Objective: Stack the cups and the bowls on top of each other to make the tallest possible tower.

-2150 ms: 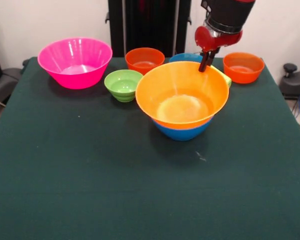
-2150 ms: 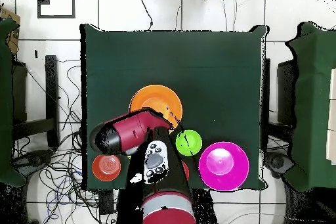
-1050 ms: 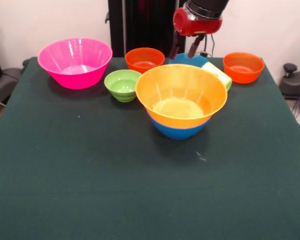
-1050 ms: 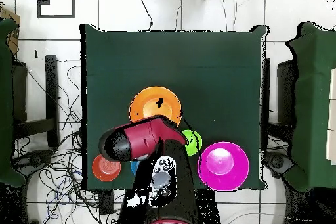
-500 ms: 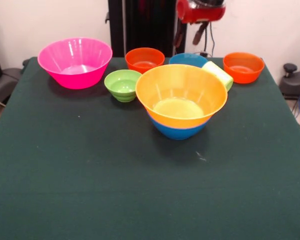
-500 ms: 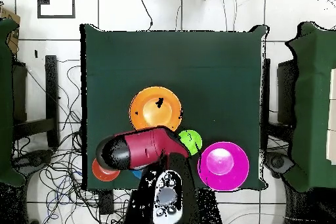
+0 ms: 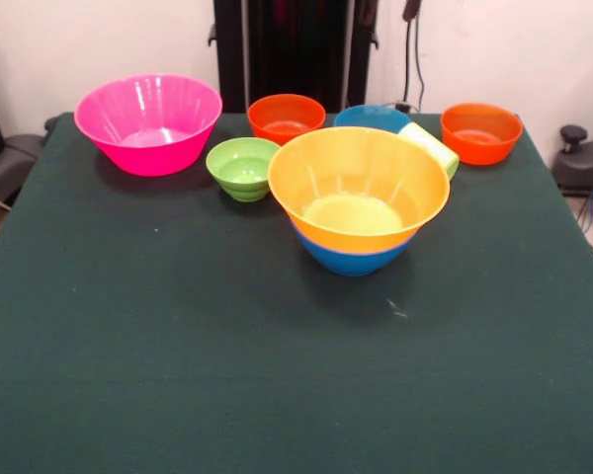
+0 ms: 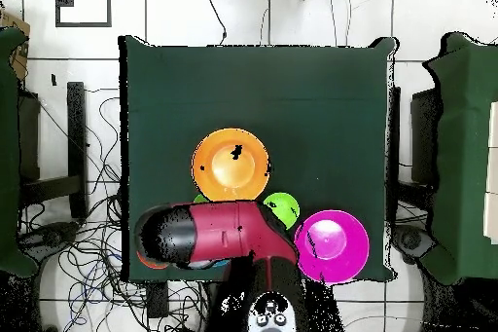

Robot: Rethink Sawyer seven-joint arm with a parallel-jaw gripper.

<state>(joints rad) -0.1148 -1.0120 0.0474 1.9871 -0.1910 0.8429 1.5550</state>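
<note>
Progress: I see glossy yellow-orange plastic bowl (image 7: 359, 188) nested in blue bowl (image 7: 359, 259); pink bowl (image 7: 148, 121) unstacked; end effector state: cannot tell.

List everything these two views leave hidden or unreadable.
Claw: front view, cut off by the top edge; overhead, buried under the arm. Open or shut is unreadable.
Lime-yellow cup: front view, mostly behind the yellow-orange bowl.
Medium blue bowl: front view, only its lower wall shows; overhead, fully covered by the yellow-orange bowl.
Small blue bowl: overhead, almost all under the arm.
</note>
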